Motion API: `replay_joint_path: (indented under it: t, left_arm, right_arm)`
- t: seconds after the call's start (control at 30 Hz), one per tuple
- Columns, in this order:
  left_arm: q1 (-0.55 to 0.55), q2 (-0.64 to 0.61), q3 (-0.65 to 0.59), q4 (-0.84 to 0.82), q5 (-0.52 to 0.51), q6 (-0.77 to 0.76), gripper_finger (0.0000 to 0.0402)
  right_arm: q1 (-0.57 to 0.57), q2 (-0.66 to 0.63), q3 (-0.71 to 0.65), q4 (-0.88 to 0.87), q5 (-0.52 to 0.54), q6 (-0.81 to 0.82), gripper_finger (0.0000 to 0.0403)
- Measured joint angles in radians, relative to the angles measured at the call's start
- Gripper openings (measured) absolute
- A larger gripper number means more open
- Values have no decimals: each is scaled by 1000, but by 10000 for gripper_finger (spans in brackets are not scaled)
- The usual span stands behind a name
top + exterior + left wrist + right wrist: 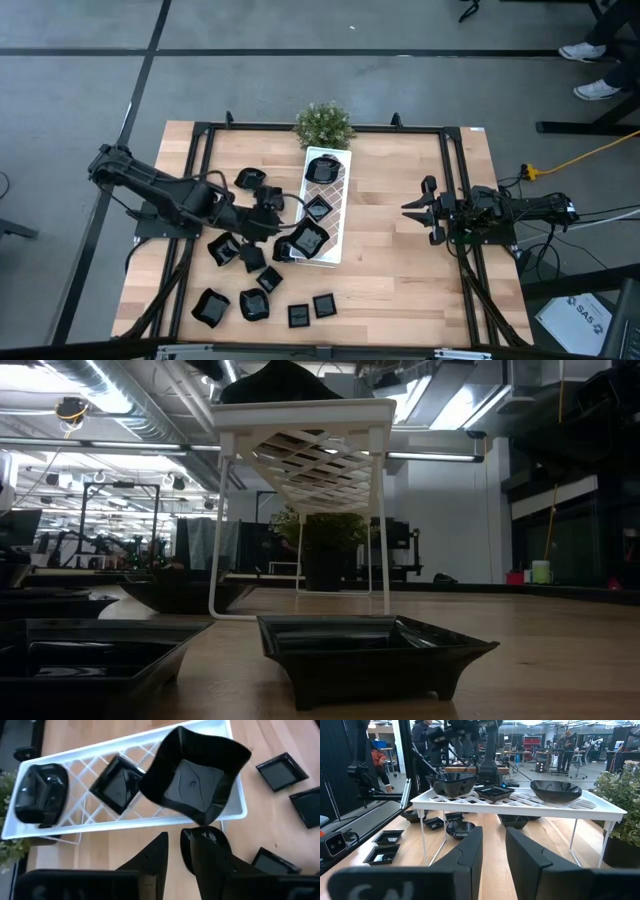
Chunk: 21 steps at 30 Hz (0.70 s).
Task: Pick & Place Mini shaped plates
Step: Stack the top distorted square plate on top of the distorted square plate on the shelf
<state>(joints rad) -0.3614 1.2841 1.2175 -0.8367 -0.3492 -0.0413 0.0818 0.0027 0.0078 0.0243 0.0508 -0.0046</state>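
Observation:
Three glossy black dishes sit on the white lattice tray (337,200): a rounded one (40,792) at its far end, a small square one (117,782) in the middle and a large wavy-edged one (195,775) at its near end, overhanging the rim. Several more black dishes (250,300) lie on the table left of the tray and nearer than it. My left gripper (175,837) is open, its fingertips above and left of the wavy dish's (308,240) rim. My right gripper (408,210) waits open, right of the tray.
A small green potted plant (323,123) stands at the tray's far end. The tray (520,805) stands raised on thin white legs, with dishes beneath and beside it. Bare wood lies between the tray and my right gripper (494,832). Black frame rails run along the table edges.

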Motion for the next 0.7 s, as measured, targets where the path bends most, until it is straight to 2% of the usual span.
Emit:
replay_joint_path:
  t: [0.17, 0.4, 0.7]
  left_arm:
    - [10, -59, -36, -12, -50, -44, 69]
    - [42, -164, -205, 49, -132, -201, 63]
    - [131, -210, -377, 85, -137, -460, 65]
  right_arm:
    - [0, 0, 0, 0, 0, 0, 85]
    - [0, 0, 0, 0, 0, 0, 85]
    - [0, 0, 0, 0, 0, 0, 85]
